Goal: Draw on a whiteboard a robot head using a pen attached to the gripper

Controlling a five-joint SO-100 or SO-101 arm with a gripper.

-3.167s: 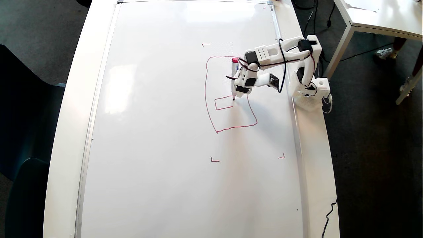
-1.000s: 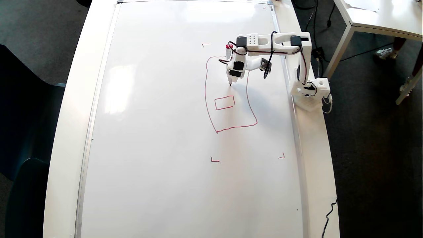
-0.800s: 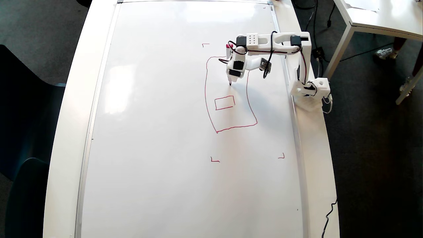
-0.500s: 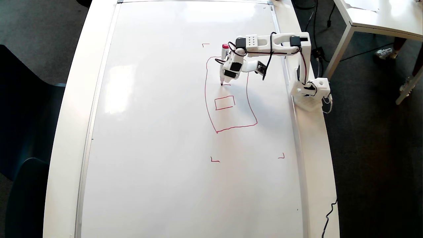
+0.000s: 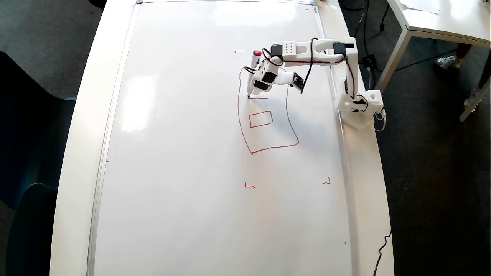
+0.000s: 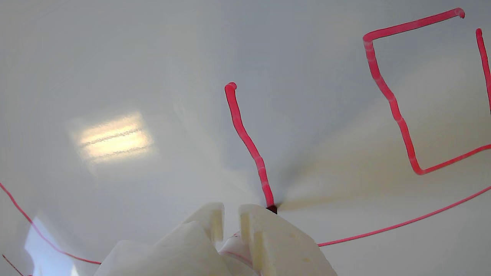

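Robot head (image 5: 264, 111) partly drawn on whiteboard (image 5: 184, 161): outline, one inner rectangle. Second rectangle just begun at 12 o'clock. Gripper (image 5: 257, 85) clamped on pen (image 5: 253, 71).

Both views are bright and evenly lit; in the overhead view the whiteboard (image 5: 191, 153) is glossy, with a pale window-like glare patch at its left and washed-out white along the top; soft grey shadows fall below and right of the arm; the floor at the left edge is dark, and the board's sides bow slightly, as from a wide lens; the wrist view shows a warm rectangular reflection at left, faint fan-shaped shadows spreading from the pen (image 6: 271, 209) tip, and the near gripper (image 6: 230, 230) soft and out of focus.
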